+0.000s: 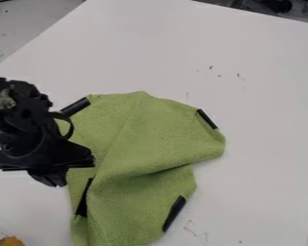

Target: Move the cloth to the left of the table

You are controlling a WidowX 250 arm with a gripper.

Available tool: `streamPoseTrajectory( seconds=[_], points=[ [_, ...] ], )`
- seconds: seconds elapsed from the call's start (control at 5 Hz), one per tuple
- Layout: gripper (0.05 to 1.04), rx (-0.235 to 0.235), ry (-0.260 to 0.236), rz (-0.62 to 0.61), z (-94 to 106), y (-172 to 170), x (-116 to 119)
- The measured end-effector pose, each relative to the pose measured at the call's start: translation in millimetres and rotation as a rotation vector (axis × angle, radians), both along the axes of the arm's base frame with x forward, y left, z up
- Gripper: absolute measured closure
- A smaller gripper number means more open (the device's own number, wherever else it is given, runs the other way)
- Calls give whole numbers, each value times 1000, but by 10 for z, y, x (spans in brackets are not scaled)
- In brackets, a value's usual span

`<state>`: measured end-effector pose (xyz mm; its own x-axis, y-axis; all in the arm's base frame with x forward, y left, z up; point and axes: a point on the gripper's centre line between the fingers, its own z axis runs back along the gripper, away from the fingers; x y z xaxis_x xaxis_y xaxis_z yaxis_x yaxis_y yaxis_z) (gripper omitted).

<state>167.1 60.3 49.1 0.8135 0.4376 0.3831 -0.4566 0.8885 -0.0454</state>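
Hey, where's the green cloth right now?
In the camera view, the green cloth lies on the white table, at lower center, its left edge in the picture partly behind the black gripper.

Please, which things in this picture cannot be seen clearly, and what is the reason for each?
- Camera view: part of the cloth's left side, hidden behind the arm.
- Camera view: whether the pincer grips the cloth; its own dark body hides this.
- Camera view: the cloth's lower end, cut off by the bottom edge.
- Camera view: what the orange-brown thing is; the bottom edge cuts it.
- Camera view: what made the dark specks; too small.
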Motion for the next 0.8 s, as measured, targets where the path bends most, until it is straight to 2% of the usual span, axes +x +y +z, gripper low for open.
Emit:
streamPoseTrajectory(
  seconds=[0.2, 0.4, 0.6, 0.8],
  points=[
    [1011, -14, 29, -29, -59, 120, 34],
    [881, -31, 118, -108, -53, 72, 218],
    [644, 28, 223, -233, 70, -72, 492],
    [319, 54, 259, -311, 158, -215, 728]
  ],
)
